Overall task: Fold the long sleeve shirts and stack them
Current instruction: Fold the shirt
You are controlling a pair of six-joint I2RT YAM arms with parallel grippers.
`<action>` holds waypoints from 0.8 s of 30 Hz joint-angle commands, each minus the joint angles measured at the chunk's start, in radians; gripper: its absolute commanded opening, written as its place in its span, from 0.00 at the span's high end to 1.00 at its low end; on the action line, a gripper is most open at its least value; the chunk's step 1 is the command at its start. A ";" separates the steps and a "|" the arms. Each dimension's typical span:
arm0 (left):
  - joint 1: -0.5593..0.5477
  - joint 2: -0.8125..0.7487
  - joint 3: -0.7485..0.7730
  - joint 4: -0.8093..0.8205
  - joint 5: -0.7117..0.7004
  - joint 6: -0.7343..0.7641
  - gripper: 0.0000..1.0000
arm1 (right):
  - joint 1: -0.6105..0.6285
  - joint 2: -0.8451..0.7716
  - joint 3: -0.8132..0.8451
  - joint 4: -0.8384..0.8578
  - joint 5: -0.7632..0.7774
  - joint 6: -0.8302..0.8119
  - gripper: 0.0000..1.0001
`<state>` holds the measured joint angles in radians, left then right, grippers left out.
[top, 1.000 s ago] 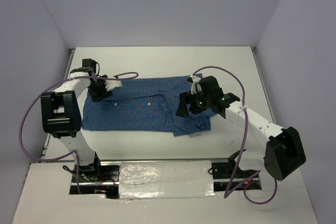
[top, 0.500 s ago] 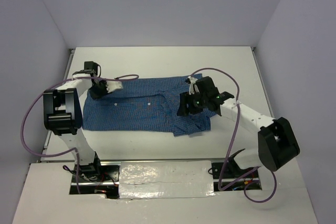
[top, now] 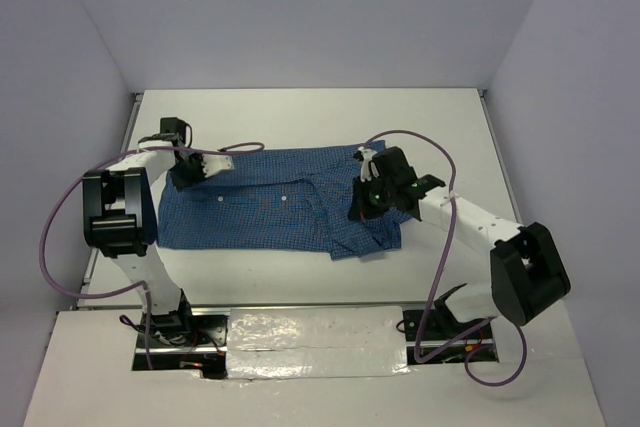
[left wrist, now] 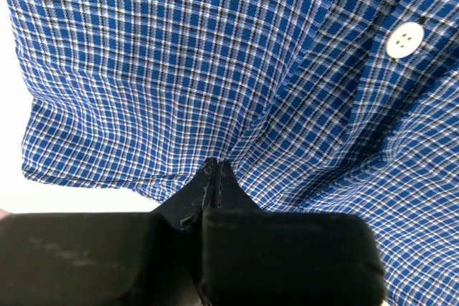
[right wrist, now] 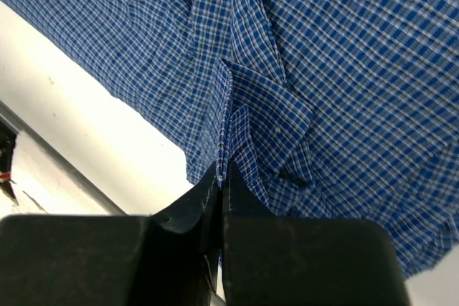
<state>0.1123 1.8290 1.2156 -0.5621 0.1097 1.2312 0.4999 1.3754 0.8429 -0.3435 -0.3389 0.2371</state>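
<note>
One long sleeve shirt (top: 270, 202), blue with fine checks, lies spread flat across the white table (top: 300, 117), partly folded at its right end. My left gripper (top: 188, 169) is down on the shirt's far left corner. In the left wrist view it (left wrist: 216, 166) is shut, with a small ridge of the checked cloth (left wrist: 179, 69) pinched at its tips; a white button (left wrist: 404, 39) shows to the right. My right gripper (top: 362, 209) rests on the shirt's right part. In the right wrist view it (right wrist: 224, 170) is shut on a raised seam fold of the shirt (right wrist: 344, 55).
Grey walls close the table on three sides. A crinkled silver taped strip (top: 320, 342) runs along the near edge between the arm bases. Purple cables (top: 420, 137) loop above both arms. Bare white table lies beyond the shirt and to its right (top: 450, 127).
Both grippers have gone from open to shut, each pinching a fold of the shirt. The right arm's elbow has shifted slightly left and back; the shirt lies as before.
</note>
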 commanded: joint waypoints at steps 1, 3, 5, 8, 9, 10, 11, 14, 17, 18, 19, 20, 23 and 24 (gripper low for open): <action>0.010 -0.057 -0.010 0.026 0.031 0.033 1.00 | 0.006 -0.070 0.021 -0.051 0.014 -0.042 1.00; 0.016 -0.085 -0.017 0.051 0.038 0.065 1.00 | 0.006 -0.116 0.035 -0.098 -0.021 -0.051 1.00; 0.023 -0.117 -0.011 0.067 0.053 0.103 1.00 | 0.008 -0.154 0.047 -0.145 -0.069 -0.076 1.00; 0.035 -0.132 0.024 0.045 0.062 0.148 1.00 | 0.008 -0.234 0.054 -0.208 -0.140 -0.097 1.00; 0.036 -0.129 0.047 0.036 0.061 0.157 1.00 | 0.008 -0.269 0.056 -0.224 -0.150 -0.099 1.00; 0.036 -0.123 0.054 0.028 0.058 0.165 1.00 | 0.008 -0.282 0.056 -0.236 -0.169 -0.101 1.00; 0.038 -0.119 0.062 0.022 0.054 0.171 1.00 | 0.008 -0.304 0.064 -0.267 -0.179 -0.104 1.00; 0.035 -0.105 0.071 -0.069 0.071 0.188 1.00 | 0.008 -0.352 0.074 -0.293 -0.184 -0.093 1.00; 0.003 -0.111 0.024 -0.114 0.088 0.220 0.80 | 0.008 -0.375 0.061 -0.255 -0.161 -0.075 1.00; -0.012 -0.117 -0.041 -0.096 0.064 0.224 0.69 | 0.008 -0.372 0.059 -0.243 -0.161 -0.068 1.00; -0.037 -0.129 -0.072 -0.055 0.052 0.231 0.65 | 0.008 -0.368 0.058 -0.233 -0.164 -0.064 1.00; -0.043 -0.131 -0.109 -0.030 0.045 0.225 0.61 | 0.008 -0.352 0.058 -0.220 -0.166 -0.055 1.00; -0.046 -0.099 -0.100 0.023 0.036 0.173 0.54 | 0.008 -0.337 0.061 -0.212 -0.169 -0.051 1.00; -0.048 -0.079 -0.097 0.048 0.010 0.150 0.50 | 0.008 -0.338 0.058 -0.209 -0.169 -0.051 1.00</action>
<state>0.0628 1.7298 1.0996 -0.5762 0.1345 1.4094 0.5014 1.0348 0.8772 -0.5877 -0.4885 0.1741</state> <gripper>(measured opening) 0.485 0.017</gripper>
